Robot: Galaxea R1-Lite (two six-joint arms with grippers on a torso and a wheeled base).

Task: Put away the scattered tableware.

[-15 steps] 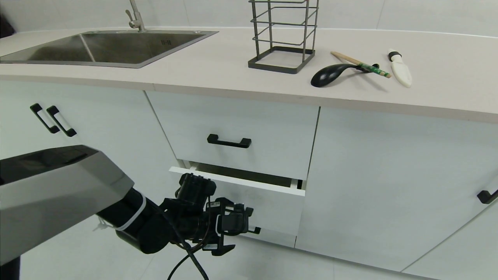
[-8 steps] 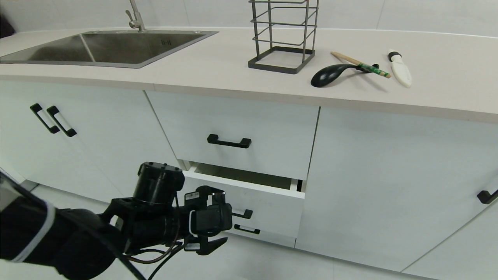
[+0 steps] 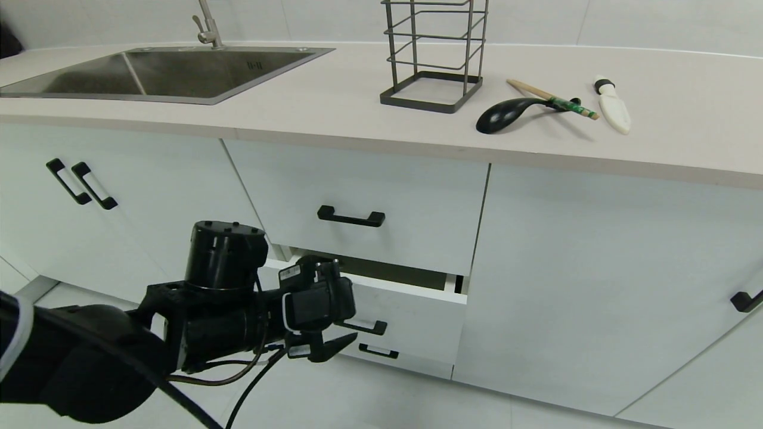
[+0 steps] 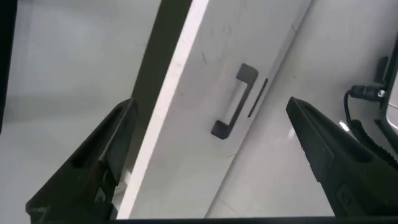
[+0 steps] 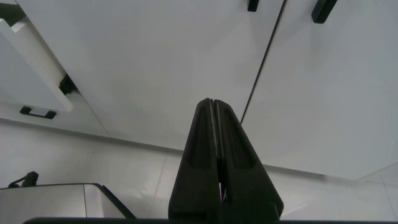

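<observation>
Drawer (image 3: 411, 304) barely open, left gripper (image 4: 208, 107) spread wide at its handle (image 4: 231, 102). Spoon (image 3: 506, 114), chopsticks (image 3: 551, 98), knife (image 3: 614, 107) still up on the counter (image 3: 298, 101).

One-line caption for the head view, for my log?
Left gripper open before the part-open drawer; spoon, chopsticks, white utensil on counter.

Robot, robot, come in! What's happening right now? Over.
Left gripper open, facing the handle of the part-open drawer. Right gripper shut. Spoon, chopsticks, white utensil on the counter. Nothing blocking the drawer.
</observation>
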